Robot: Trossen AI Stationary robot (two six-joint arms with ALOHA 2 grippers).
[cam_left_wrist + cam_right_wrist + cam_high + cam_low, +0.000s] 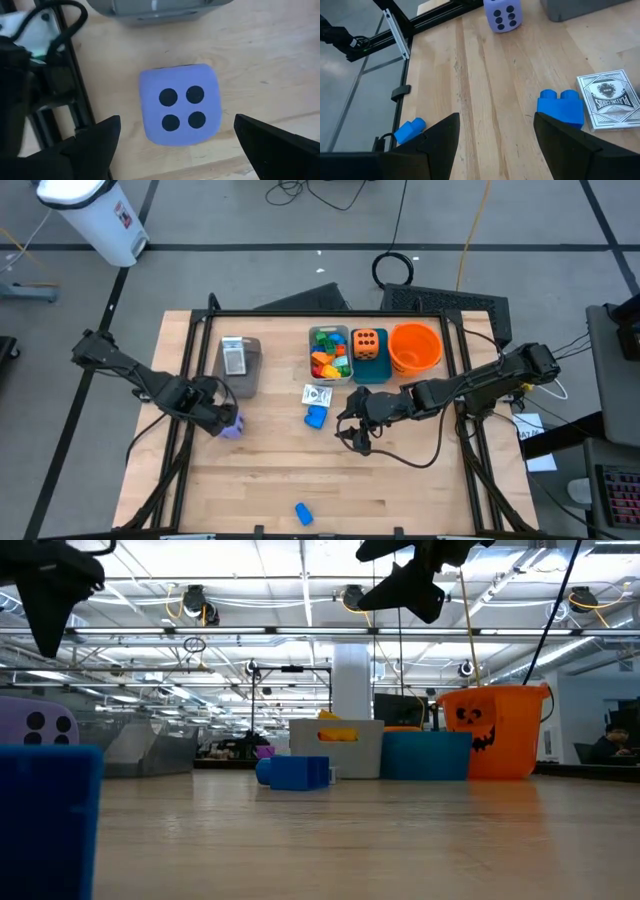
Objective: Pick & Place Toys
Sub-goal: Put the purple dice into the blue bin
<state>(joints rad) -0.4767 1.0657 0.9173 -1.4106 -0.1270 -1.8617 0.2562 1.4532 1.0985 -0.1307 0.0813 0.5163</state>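
The purple die [179, 105], lying on the table's left side just near of the grey bin [239, 366], is well below the left gripper [177, 142], fingers spread wide, so lowering seems next, while the right gripper [495, 140] is held open mid-table.

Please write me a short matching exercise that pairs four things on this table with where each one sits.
Things:
1. purple die
2. orange die
3. card pack
4. lone blue brick

Places:
A. in the teal bin
B. near the table's front edge
C. under the open left end effector
D. beside another blue brick

Pairs: 1-C, 2-A, 3-D, 4-B
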